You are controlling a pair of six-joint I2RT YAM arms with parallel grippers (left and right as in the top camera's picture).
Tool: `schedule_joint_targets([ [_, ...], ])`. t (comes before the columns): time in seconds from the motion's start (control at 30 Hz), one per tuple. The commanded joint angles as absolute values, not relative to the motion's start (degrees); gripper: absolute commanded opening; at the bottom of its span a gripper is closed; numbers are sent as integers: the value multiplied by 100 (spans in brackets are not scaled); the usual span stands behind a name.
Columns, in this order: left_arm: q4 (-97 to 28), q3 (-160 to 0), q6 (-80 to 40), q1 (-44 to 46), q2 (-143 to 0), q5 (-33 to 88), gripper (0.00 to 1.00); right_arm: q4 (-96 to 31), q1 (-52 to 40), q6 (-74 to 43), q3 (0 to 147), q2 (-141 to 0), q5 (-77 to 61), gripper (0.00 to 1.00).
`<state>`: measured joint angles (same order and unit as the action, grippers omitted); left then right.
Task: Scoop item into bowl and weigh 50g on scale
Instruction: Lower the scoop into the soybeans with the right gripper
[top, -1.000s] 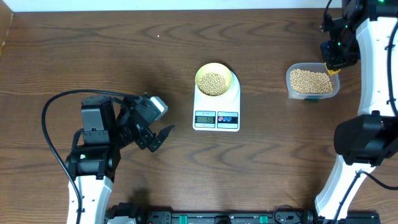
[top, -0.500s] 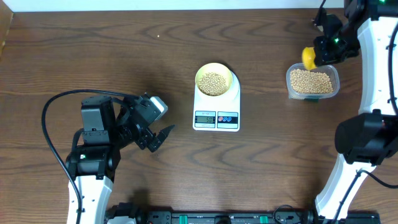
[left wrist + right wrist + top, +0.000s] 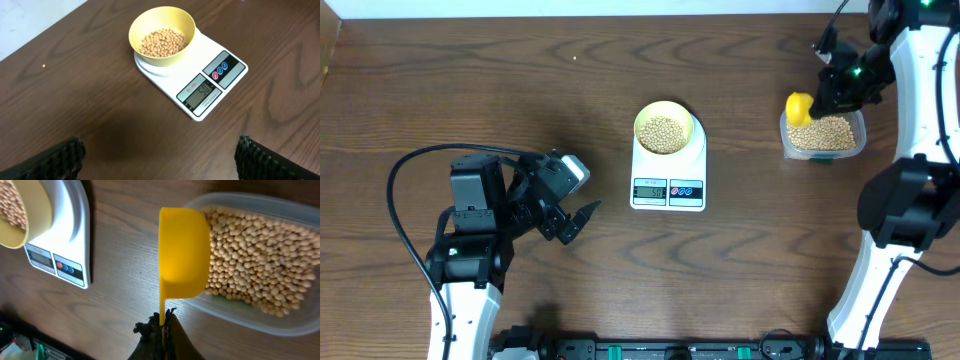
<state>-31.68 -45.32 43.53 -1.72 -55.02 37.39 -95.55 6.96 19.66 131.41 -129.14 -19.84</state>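
The pale yellow bowl (image 3: pixel 665 128) (image 3: pixel 162 33) sits on the white scale (image 3: pixel 669 165) (image 3: pixel 192 77) at mid-table, partly filled with tan beans (image 3: pixel 663 132) (image 3: pixel 162 41). More beans fill a clear tub (image 3: pixel 823 133) (image 3: pixel 260 270) at the right. My right gripper (image 3: pixel 838 88) (image 3: pixel 163 325) is shut on the thin handle of a yellow scoop (image 3: pixel 799 107) (image 3: pixel 183 257), whose cup hangs over the tub's left rim. My left gripper (image 3: pixel 575 222) (image 3: pixel 159 156) stands open and empty over bare table, left of the scale.
A black cable (image 3: pixel 410 175) arcs through the air along the left arm. The right arm's white links (image 3: pixel 910 200) rise along the right edge. Table's far edge runs along the top.
The right gripper has swung the yellow scoop leftward, from the tub's far right corner to its left rim. The left arm has not moved.
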Motion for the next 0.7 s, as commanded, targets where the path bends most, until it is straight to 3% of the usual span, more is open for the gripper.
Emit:
schedule_joint_targets([
  [0.0,-3164,-4521,4370,-158,-5509,3815,98,-9592,749,2134,13133,-12993,-2137,1],
  [0.67,-3164,-4521,4370,-158,-5509,3815,98,-9247,908,2338,12363,-13043,-2053,1],
])
